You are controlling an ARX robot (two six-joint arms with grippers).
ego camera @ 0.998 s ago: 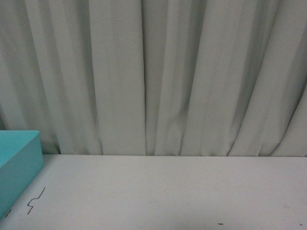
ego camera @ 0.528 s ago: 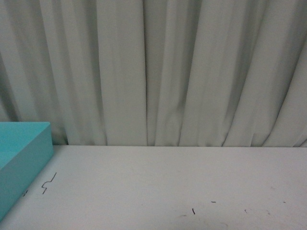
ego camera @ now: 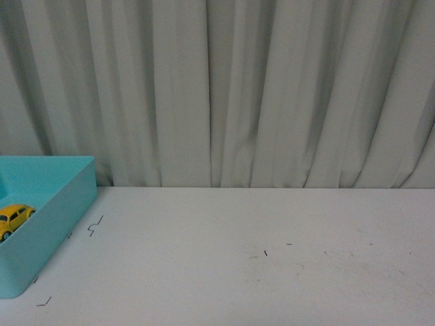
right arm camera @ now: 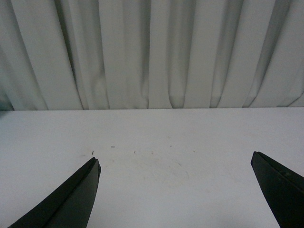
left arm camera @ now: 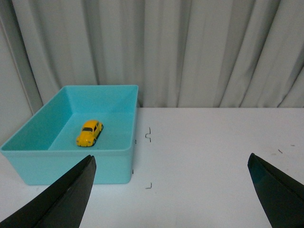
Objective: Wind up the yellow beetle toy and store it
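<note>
Glossy yellow beetle toy (left arm camera: 90, 132) with dark windows; turquoise bin (left arm camera: 118, 164); white table (ego camera: 272, 272) with small black marks; pale grey-white pleated curtain (ego camera: 238, 88); black gripper fingers (left arm camera: 66, 199).

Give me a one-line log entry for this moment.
yellow beetle toy: inside teal bin | left gripper: open, empty | right gripper: open, empty | table: marks only

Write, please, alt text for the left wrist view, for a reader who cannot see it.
A yellow toy car sits inside an open teal bin on a white table, in front of pale curtains. The left gripper is open and empty, with its two dark fingers at the lower corners of the picture.
</note>
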